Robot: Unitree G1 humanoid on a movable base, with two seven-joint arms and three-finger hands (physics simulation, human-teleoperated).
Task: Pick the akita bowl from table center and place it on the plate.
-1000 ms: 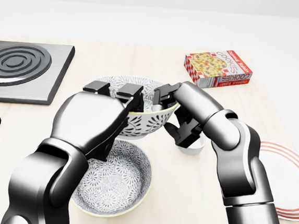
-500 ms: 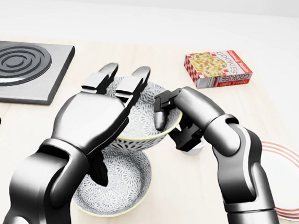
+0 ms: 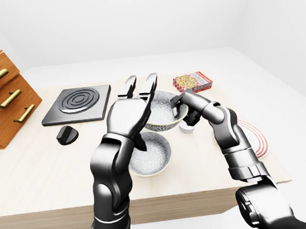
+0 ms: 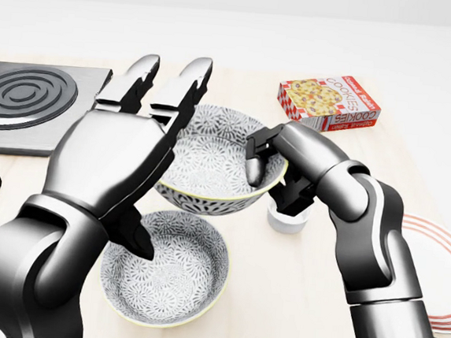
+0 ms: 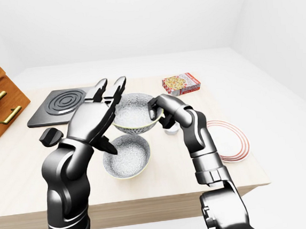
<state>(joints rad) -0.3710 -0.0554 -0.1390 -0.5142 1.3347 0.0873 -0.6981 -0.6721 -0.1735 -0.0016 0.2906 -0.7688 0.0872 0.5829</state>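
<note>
raised bowl [image 4: 211, 156]: aloft and tilted above the second bowl [image 4: 172, 283], higher than a second ago.
left hand [image 4: 112, 159]: was curled over the rim; now released, fingers straight, beside the bowl.
right hand [image 4: 273, 161]: pinching the right rim, apparently the sole carrier.
plate [image 4: 437, 274]: well apart at right; the carry across likely comes next.

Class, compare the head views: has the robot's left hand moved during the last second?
Yes. The left hand opened and rose; its fingertips now reach level with the cookie box.
</note>
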